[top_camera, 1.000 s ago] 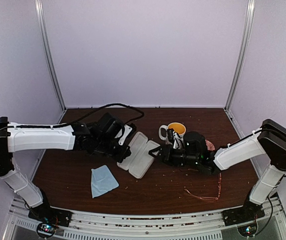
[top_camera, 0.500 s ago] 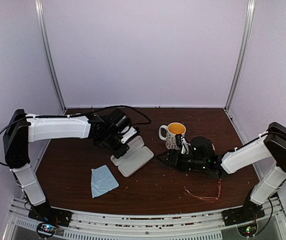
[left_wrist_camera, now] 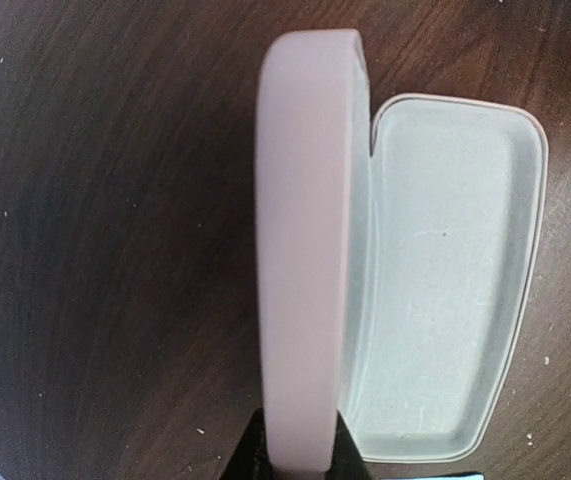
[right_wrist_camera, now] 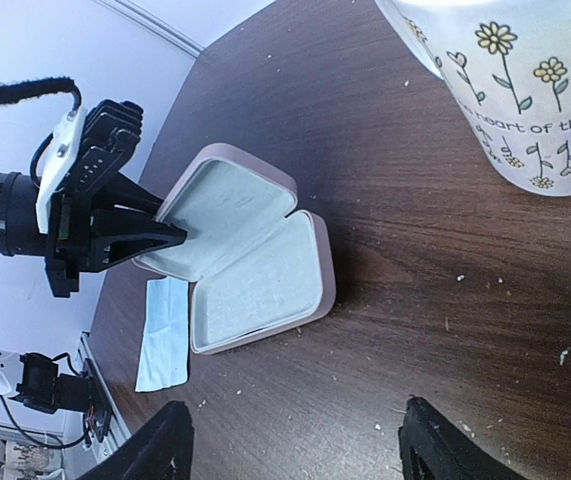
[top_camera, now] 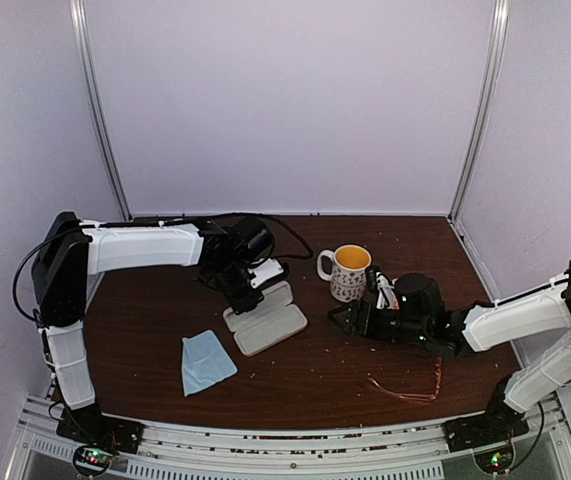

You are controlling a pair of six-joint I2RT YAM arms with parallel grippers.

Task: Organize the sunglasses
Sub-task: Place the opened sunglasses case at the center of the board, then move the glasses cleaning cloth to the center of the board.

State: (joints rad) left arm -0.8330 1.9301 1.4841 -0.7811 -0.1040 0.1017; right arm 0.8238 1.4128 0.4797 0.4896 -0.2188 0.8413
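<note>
The sunglasses (top_camera: 403,390) lie flat on the dark table (top_camera: 315,400), front right, thin reddish wire with the long temples spread, well apart from everything else and touched by neither arm. Nearest to them is the right gripper (top_camera: 350,320), low over the wood between the glasses and the case, and look at the wrist view: the right gripper (right_wrist_camera: 290,450) has its two dark fingers (right_wrist_camera: 155,445) spread wide with nothing between them, only bare tabletop. Just beyond it stands the flower-printed mug (top_camera: 349,272), upright, yellow inside, its wall filling the corner of the right wrist view (right_wrist_camera: 515,90). Over to the left, the pink case (top_camera: 270,325) is open, pale lining showing (right_wrist_camera: 255,270), base flat on the table and lid raised at an angle. The left gripper (top_camera: 248,290) has that lid: from the left wrist the left gripper (left_wrist_camera: 300,455) is pinched on the lid's edge, seen edge-on, with the base tray (left_wrist_camera: 445,290) open beside it. From the right wrist, the same left gripper (right_wrist_camera: 165,235) meets the lid's far rim. A light blue cloth (top_camera: 205,362) sits front left, near the case but not touching it.
</note>
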